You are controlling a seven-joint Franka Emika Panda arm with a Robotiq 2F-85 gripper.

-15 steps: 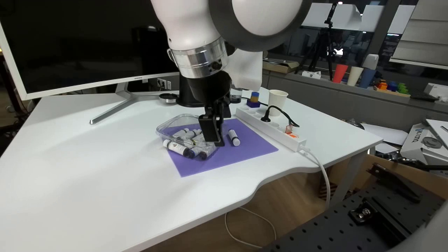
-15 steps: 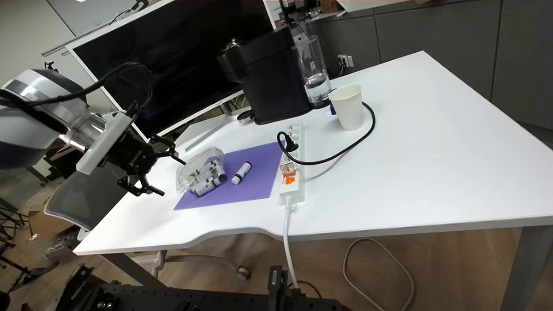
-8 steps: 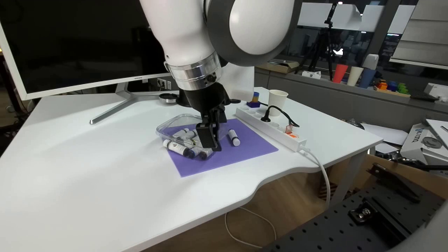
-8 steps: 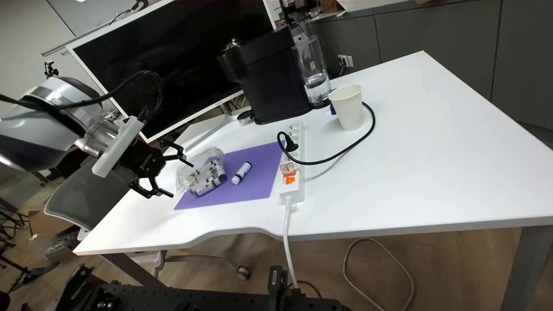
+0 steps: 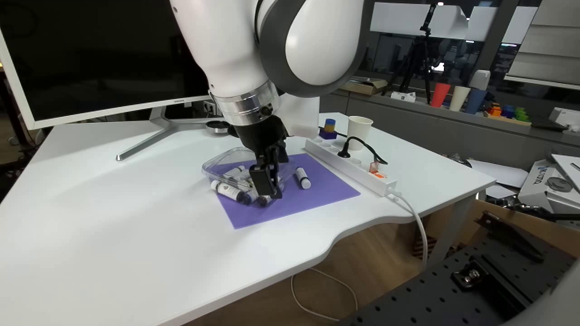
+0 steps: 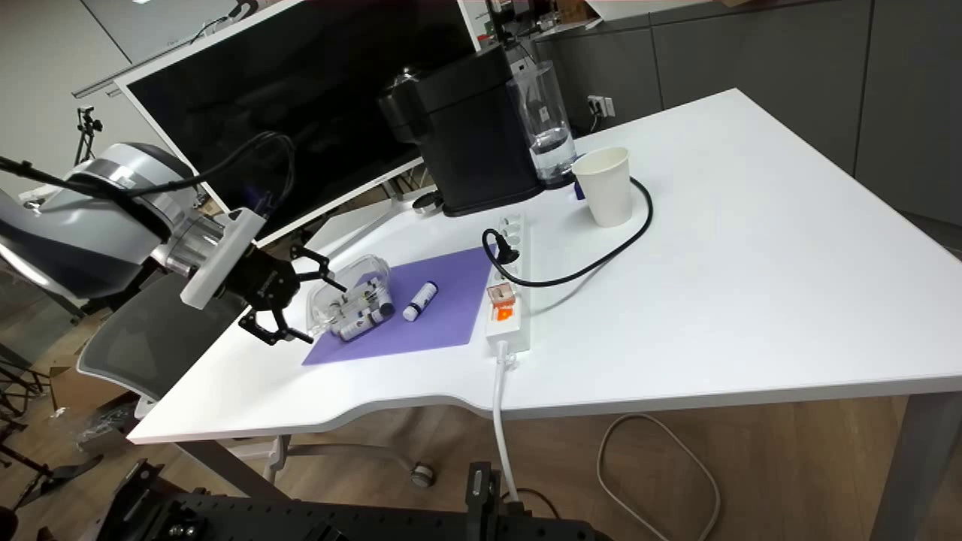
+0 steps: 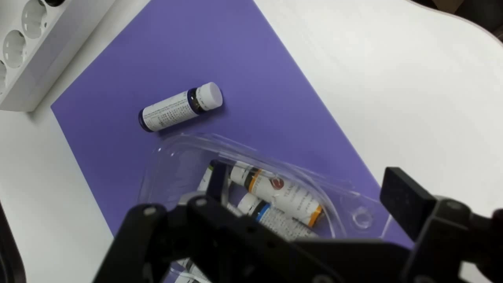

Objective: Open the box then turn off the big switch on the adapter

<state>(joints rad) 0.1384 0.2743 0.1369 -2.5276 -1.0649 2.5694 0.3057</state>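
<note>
The box (image 5: pixel 212 168) is a low clear plastic container with several small white-labelled bottles inside, on a purple mat; it also shows in an exterior view (image 6: pixel 373 267) and the wrist view (image 7: pixel 173 169). I cannot tell whether its lid is shut. My gripper (image 6: pixel 327 315) is open and empty above the box's edge, also in an exterior view (image 5: pixel 267 184). In the wrist view the gripper (image 7: pixel 310 192) has its fingers apart, with a clear corner tab (image 7: pixel 361 218) seen between them. The adapter (image 5: pixel 349 166) is a white power strip with an orange switch (image 6: pixel 504 312) beside a reddish clear piece (image 6: pixel 500 294).
A loose bottle (image 7: pixel 177 108) lies on the purple mat (image 6: pixel 443 300) between box and adapter. A black plug and cable (image 6: pixel 571 283) rise from the adapter. A paper cup (image 6: pixel 607 191), a black appliance (image 6: pixel 481 135) and a monitor (image 5: pixel 104 54) stand behind.
The open gripper has moved lower and closer to the box, leftward in an exterior view and rightward in an exterior view from another place. The box, bottles and adapter have not moved.
</note>
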